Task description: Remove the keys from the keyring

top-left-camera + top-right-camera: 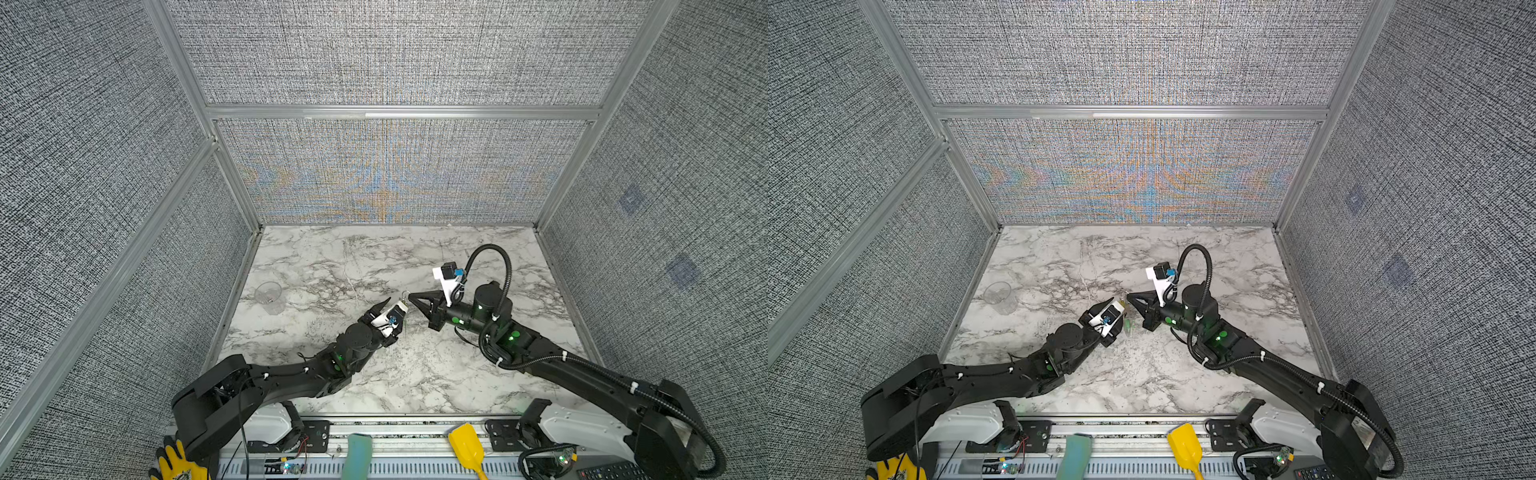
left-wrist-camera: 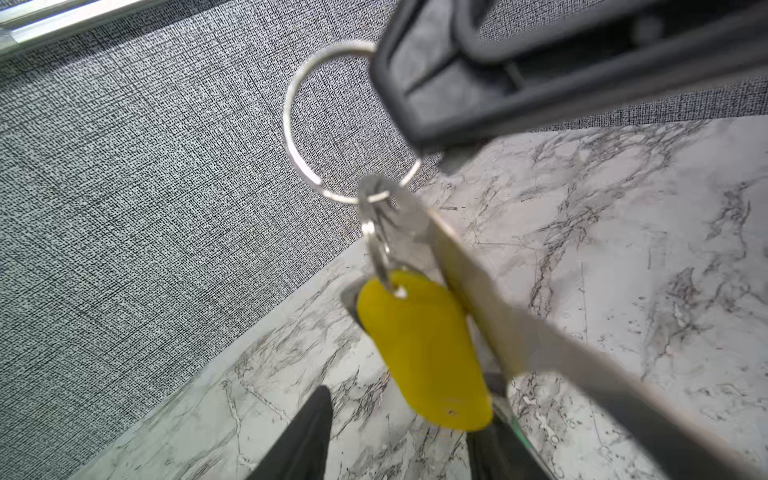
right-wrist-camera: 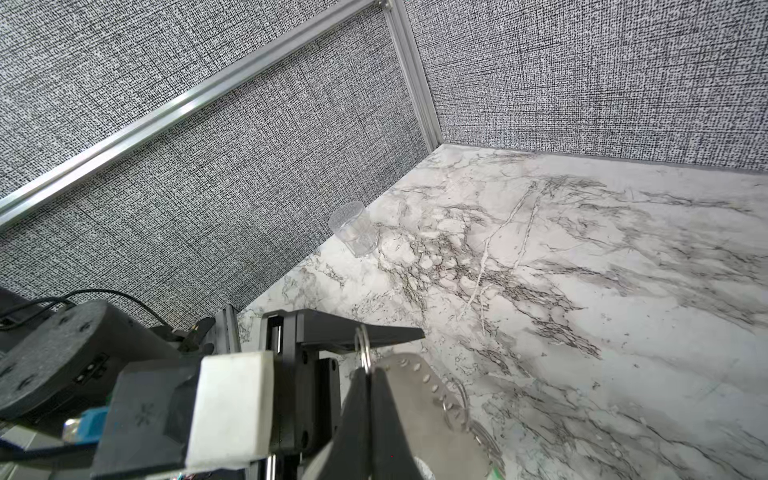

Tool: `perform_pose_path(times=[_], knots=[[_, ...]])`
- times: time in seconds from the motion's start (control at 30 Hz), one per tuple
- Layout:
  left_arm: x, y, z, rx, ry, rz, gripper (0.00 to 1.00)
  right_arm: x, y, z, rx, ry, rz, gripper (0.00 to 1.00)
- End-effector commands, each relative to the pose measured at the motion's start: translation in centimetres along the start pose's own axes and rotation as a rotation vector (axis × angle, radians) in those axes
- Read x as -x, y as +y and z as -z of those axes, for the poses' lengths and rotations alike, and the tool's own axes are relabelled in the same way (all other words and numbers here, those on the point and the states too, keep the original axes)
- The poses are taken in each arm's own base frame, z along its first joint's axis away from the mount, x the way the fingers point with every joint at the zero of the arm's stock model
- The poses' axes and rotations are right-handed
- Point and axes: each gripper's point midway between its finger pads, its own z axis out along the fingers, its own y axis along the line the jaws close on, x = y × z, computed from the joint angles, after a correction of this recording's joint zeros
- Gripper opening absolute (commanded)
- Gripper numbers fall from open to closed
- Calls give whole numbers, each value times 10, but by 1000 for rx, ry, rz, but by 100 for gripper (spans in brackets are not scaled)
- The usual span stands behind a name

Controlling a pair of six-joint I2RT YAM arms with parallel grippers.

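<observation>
The left arm reaches from the near left corner toward the middle of the table, forearm low and wrist angled up. The left gripper (image 1: 395,306) stands partly open. In its wrist view the two dark fingers (image 2: 301,432) are set apart with the small oblong yellow plastic key tag (image 2: 424,353) hanging between them. Whether either finger touches the tag I cannot tell, as that part is blurred.

The right arm comes in from the near right corner, elbow bent and gripper pointing left. The right gripper (image 1: 412,296) is pinched tight on a round silver wire ring (image 2: 287,120), held above the tabletop where the two grippers nearly meet.

From that ring hang the yellow tag, on its own small metal ring, and the flat grey metal key with a bumpy edge (image 3: 432,419), which slopes down beside the tag. A pale green key tag (image 1: 1128,326) seems to dangle just below the right gripper's tip, though it shows faintly.

The white marble-patterned tabletop (image 1: 415,374) also carries a clear plastic cup (image 1: 269,296), upright near the left wall and well apart from the grippers. Grey woven fabric walls (image 1: 374,54) in aluminium framing close in three sides. On the front rail lies a yellow plastic scoop (image 1: 465,446).
</observation>
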Motion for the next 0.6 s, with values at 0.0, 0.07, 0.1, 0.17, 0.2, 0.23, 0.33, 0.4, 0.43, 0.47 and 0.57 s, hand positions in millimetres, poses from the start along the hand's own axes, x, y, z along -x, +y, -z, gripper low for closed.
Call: perform_pose_path(times=[0.0, 0.07, 0.1, 0.17, 0.2, 0.23, 0.33, 0.4, 0.43, 0.47, 0.57], knots=[[19, 6, 2, 20, -86, 50, 55, 17, 7, 1, 27, -60, -11, 0], [24, 8, 4, 26, -113, 70, 55, 16, 5, 0, 24, -60, -18, 0], [27, 8, 5, 23, -125, 82, 55, 16, 5, 0, 22, -58, -22, 0], [31, 8, 6, 19, -146, 93, 55, 15, 4, 0, 23, -58, -26, 0], [32, 8, 7, 17, -154, 99, 56, 16, 4, 1, 24, -62, -26, 0], [33, 8, 8, 17, -159, 102, 56, 16, 3, 0, 20, -61, -32, 0], [34, 10, 8, 22, -166, 115, 56, 16, 2, 1, 18, -62, -34, 0], [35, 10, 8, 24, -168, 122, 56, 16, 2, 1, 24, -64, -39, 0], [35, 11, 8, 28, -167, 125, 56, 16, 2, 1, 26, -66, -41, 0], [34, 11, 8, 29, -168, 127, 56, 16, 2, 1, 27, -65, -45, 0], [36, 12, 10, 34, -187, 138, 56, 15, 1, 2, 34, -62, -47, 0]])
